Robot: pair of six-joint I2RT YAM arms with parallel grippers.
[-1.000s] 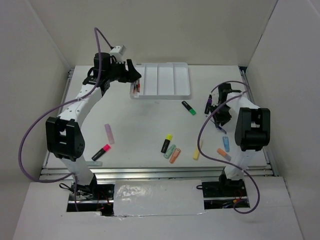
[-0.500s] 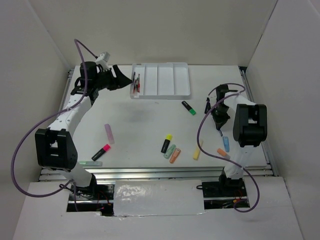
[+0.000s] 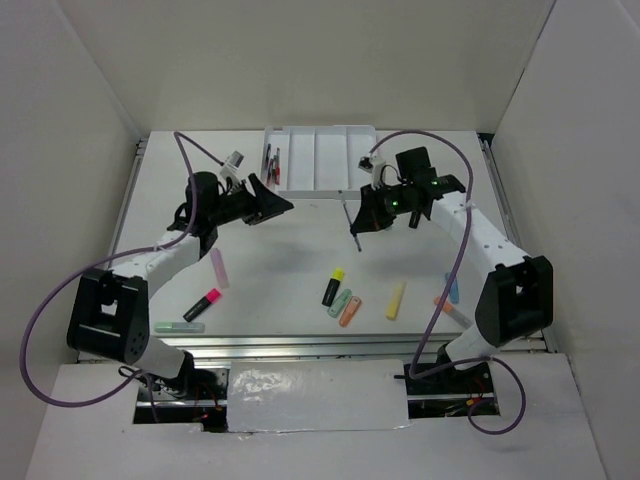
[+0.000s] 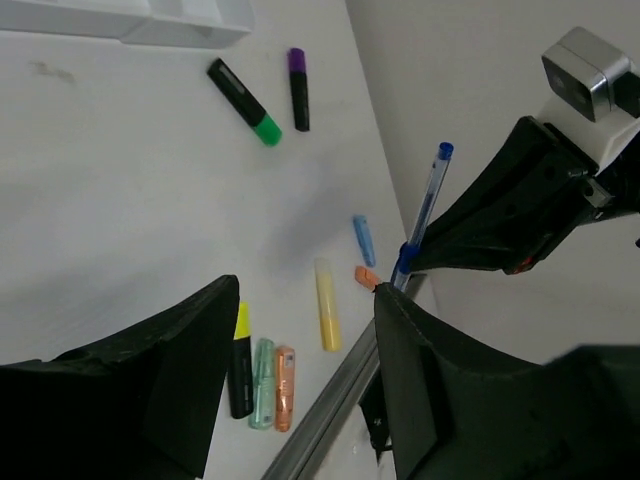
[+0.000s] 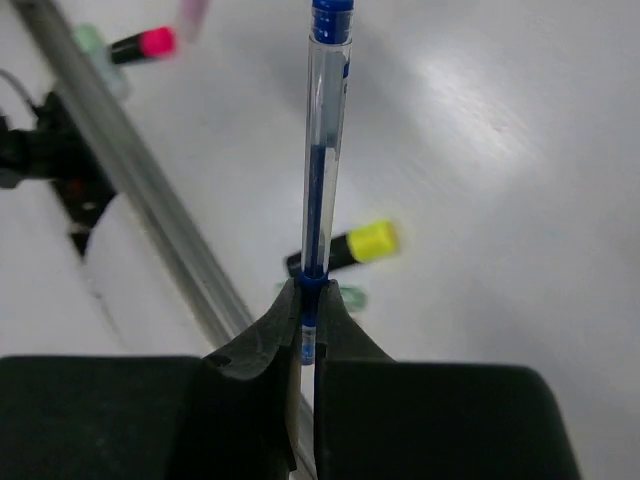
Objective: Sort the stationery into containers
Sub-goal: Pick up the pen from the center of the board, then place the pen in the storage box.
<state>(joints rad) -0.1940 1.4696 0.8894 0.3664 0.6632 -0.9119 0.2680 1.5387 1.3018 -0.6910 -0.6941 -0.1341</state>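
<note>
While carriage of one item is in hand: right gripper (image 5: 305, 300) clamped on blue pen (image 5: 322, 150), aloft near white tray (image 3: 330, 192). Left gripper (image 4: 305, 295): jaws apart, empty. Next move, by judgement: hand pen over to left gripper.

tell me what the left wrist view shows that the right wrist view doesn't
Only left wrist: a corner of the white tray, a green-capped highlighter, a purple-capped highlighter and a yellow marker. Only right wrist: a pink-capped highlighter. Both: the blue pen clamped in the right gripper, and the yellow-capped highlighter.
</note>
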